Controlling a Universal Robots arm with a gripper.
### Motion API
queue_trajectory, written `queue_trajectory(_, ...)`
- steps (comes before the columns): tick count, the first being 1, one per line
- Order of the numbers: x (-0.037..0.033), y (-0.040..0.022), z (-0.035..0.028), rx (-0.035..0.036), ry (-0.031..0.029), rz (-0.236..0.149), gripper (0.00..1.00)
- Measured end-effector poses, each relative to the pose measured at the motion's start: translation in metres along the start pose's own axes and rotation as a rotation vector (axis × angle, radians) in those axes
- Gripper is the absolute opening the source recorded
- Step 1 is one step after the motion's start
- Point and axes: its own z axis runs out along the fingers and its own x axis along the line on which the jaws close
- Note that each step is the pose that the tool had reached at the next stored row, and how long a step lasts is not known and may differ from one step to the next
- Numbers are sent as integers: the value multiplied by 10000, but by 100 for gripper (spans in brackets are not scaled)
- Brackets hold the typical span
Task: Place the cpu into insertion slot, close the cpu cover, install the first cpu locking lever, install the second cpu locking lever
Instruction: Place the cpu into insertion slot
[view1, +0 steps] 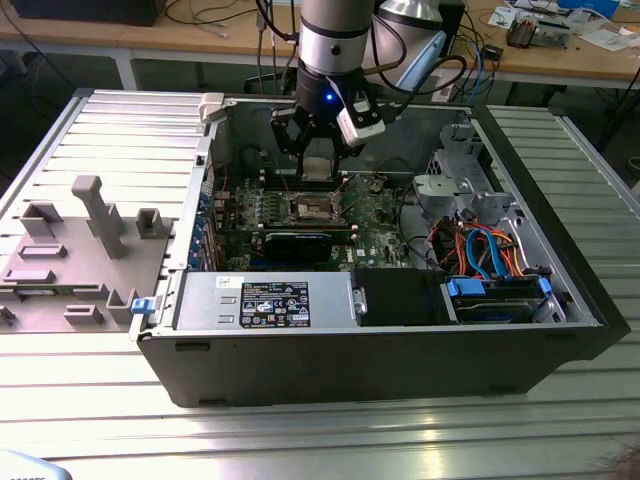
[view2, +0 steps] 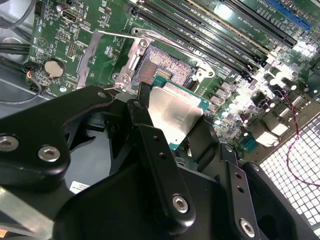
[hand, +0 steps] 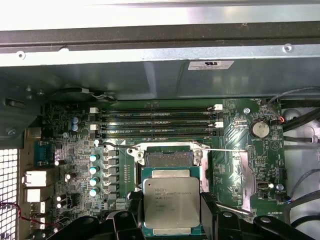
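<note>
Exterior view: the jaws are clamped on the cpu (view1: 317, 168), holding it flat above the insertion slot (view1: 315, 208), presumably so it seats squarely. Second wrist view: the cpu cover (view2: 89, 57) stands open beside the insertion slot (view2: 167, 67). First wrist view: the cpu (hand: 171, 202) faces metal side up, edges parallel to the socket's.

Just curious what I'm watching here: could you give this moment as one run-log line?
gripper: shut on cpu | cpu: near slot, not seated | cover: open
</note>
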Motion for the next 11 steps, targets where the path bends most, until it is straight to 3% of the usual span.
queue_trajectory(8,0,0,4,1,-17,221,55)
queue_trajectory(11,0,0,7,55,-36,452,55)
